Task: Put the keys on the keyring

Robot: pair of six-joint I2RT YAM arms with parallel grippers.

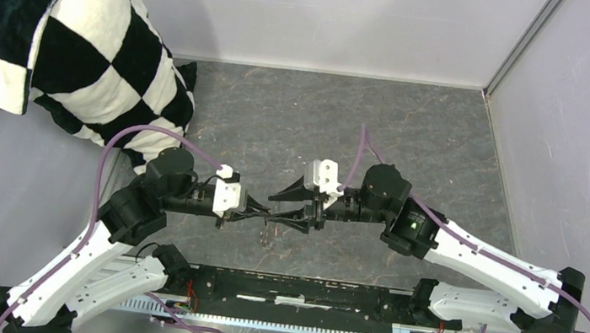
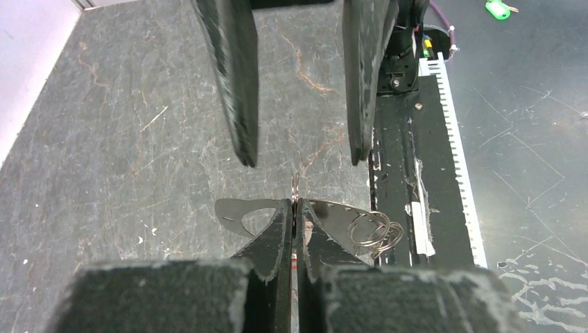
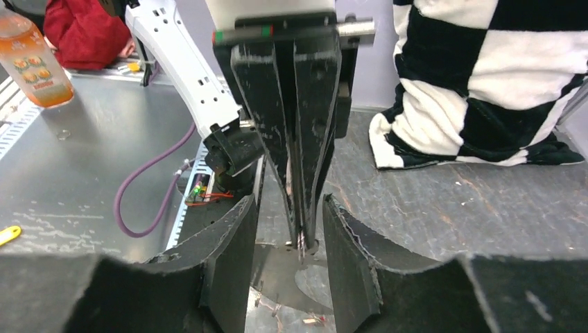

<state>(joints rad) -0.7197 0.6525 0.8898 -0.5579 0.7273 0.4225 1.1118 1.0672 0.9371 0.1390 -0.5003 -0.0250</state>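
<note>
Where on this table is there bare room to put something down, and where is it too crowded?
Free: the far stretch of the table between the checkered cushion and the right wall, and the strip beyond the right arm. Crowded: the middle, where the open right gripper straddles the shut left gripper pinching a metal piece.

- White shells and black joints clad the left arm (image 1: 72, 262) and right arm (image 1: 484, 258).
- A purple cable (image 1: 101, 172) loops along each.
- A green marking (image 1: 414, 225) shows on one black right-arm joint.
- The left gripper (image 2: 296, 208) and right gripper (image 3: 288, 201) have black, scuffed fingers.
</note>
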